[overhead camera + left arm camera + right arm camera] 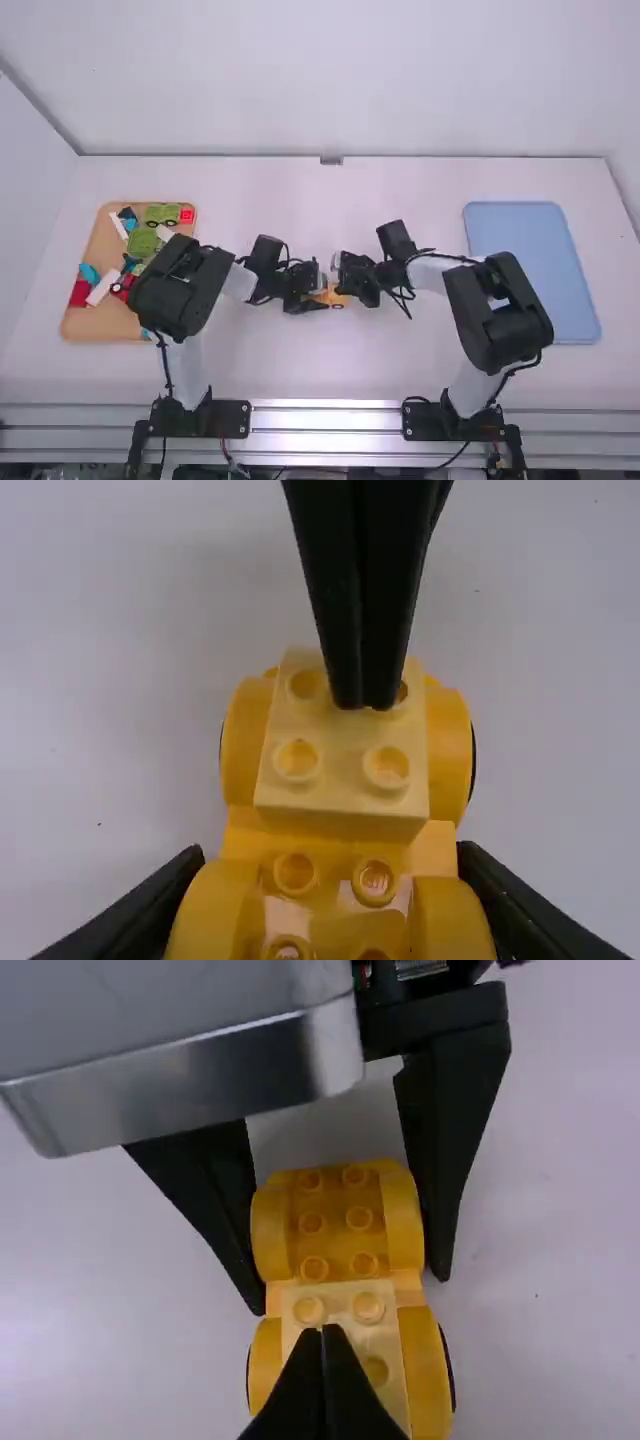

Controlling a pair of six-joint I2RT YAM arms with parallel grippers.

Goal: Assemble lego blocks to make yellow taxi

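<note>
Jaws closed, R gripper (363,702) is set at the pale block (342,778), R end of yellow car (336,299), approx. ctr. of table (325,365). L end is gripped by L gripper (348,1290); long axis is aligned approx. L–R, so any press is best made by R, nearer.

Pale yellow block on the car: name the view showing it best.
Left wrist view: the pale yellow block shows its studded top and a side, little hidden. In the right wrist view the right hand covers more of it; in the high view it is too small to tell from the yellow car.
</note>
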